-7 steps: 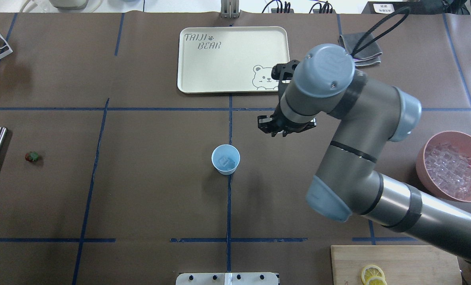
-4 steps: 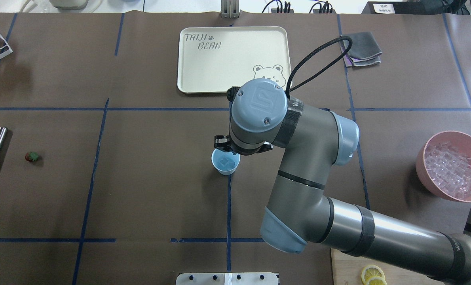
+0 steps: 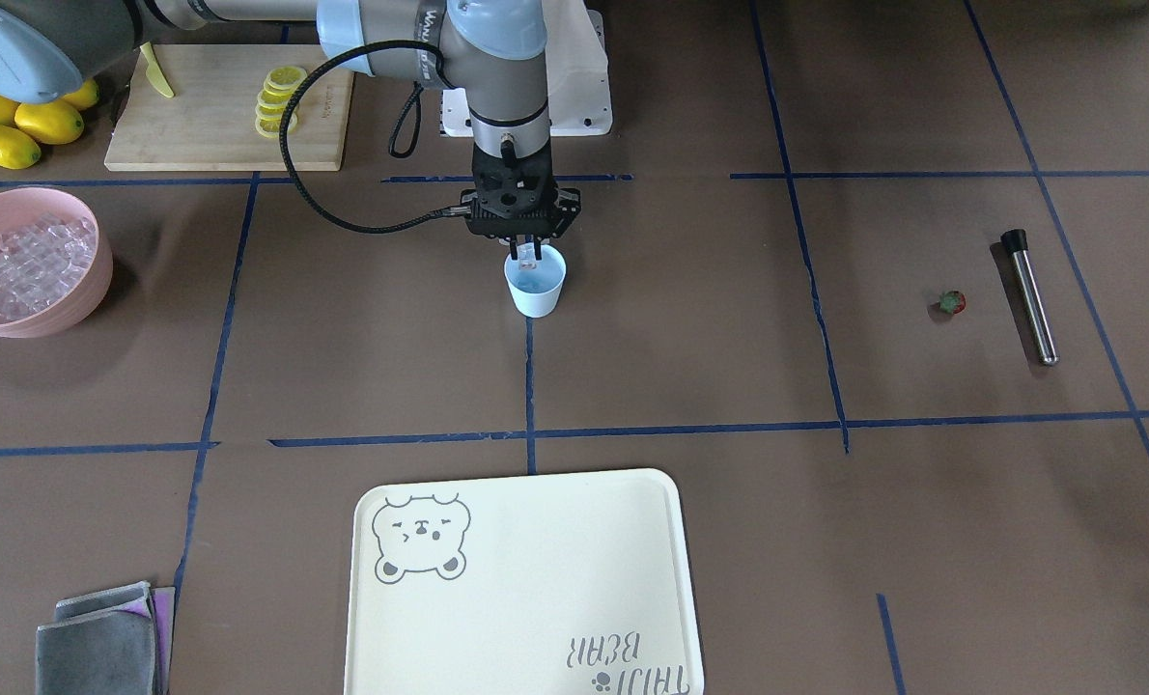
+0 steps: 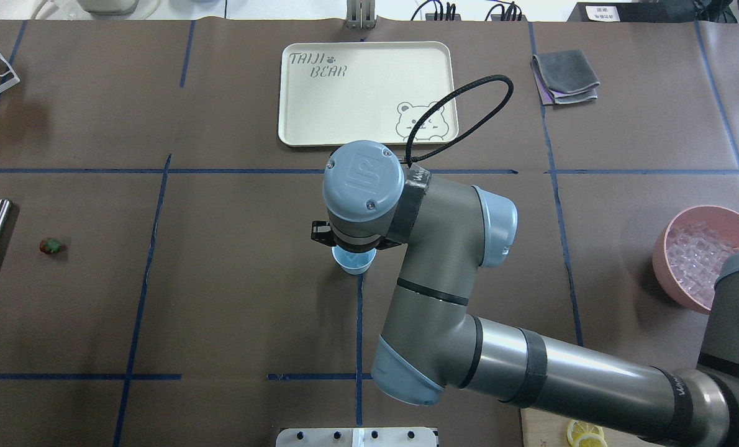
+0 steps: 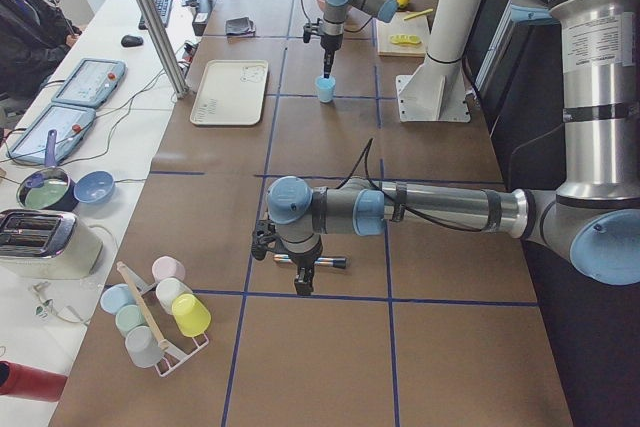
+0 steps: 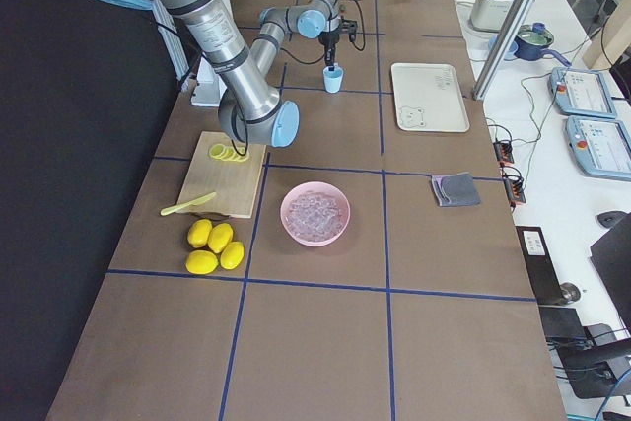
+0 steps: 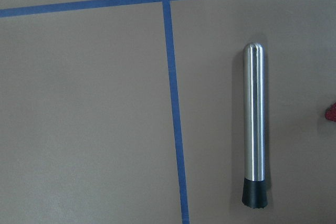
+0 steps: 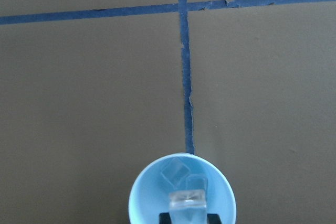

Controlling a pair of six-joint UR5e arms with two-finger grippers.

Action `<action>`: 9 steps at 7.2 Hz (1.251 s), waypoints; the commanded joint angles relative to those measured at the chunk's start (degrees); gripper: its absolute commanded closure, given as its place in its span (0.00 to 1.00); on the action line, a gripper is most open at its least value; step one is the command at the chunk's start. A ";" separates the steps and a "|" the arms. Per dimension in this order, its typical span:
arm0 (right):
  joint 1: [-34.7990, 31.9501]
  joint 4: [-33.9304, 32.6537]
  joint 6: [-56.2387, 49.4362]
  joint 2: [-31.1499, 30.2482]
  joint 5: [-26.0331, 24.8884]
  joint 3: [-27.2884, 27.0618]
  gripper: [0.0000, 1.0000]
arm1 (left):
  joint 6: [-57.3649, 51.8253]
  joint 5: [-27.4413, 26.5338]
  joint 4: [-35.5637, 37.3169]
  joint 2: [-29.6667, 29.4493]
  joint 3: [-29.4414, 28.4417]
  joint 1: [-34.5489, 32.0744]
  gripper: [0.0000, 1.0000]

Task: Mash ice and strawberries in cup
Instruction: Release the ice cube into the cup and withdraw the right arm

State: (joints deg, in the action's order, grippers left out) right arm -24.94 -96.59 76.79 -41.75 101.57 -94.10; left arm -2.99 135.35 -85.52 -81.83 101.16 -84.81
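Pinching a clear, glassy ice cube (image 8: 187, 203), the right hand (image 3: 527, 259) is hovering over the smooth pale-blue tapered cup (image 3: 536, 297); the left hand (image 5: 303, 282) is open.

Cup (image 3: 536, 288) mouth apparently beneath right gripper (image 3: 528, 255)

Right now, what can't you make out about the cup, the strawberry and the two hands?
Small pale-blue tapered cup: overhead, the right arm's wrist covers most of it; how much ice lies inside is unclear.
Tiny red strawberry: left wrist view's right edge cuts it off.
Left hand: seen only in the exterior left view; it is open.
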 commanded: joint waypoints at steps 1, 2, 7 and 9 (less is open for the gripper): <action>0.24 0.00 0.73 0.97 -0.23 1.47 0.63 | 0.00 0.00 0.00 0.00 -0.08 0.00 0.00; 0.16 0.00 0.64 0.79 -0.23 1.29 0.04 | 0.00 0.00 0.00 0.00 -0.08 0.00 0.00; -6.13 -1.31 -2.68 -0.61 1.78 -0.11 0.01 | 0.00 -0.09 -0.26 -0.09 0.96 0.70 0.00; -18.15 -3.34 -17.30 -8.30 12.01 -6.58 0.01 | 0.26 -0.44 -0.18 -1.31 0.89 0.79 0.00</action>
State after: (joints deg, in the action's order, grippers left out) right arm -35.80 -98.97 67.72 -45.15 107.53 -96.80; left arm -2.93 135.15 -85.75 -82.44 101.99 -84.12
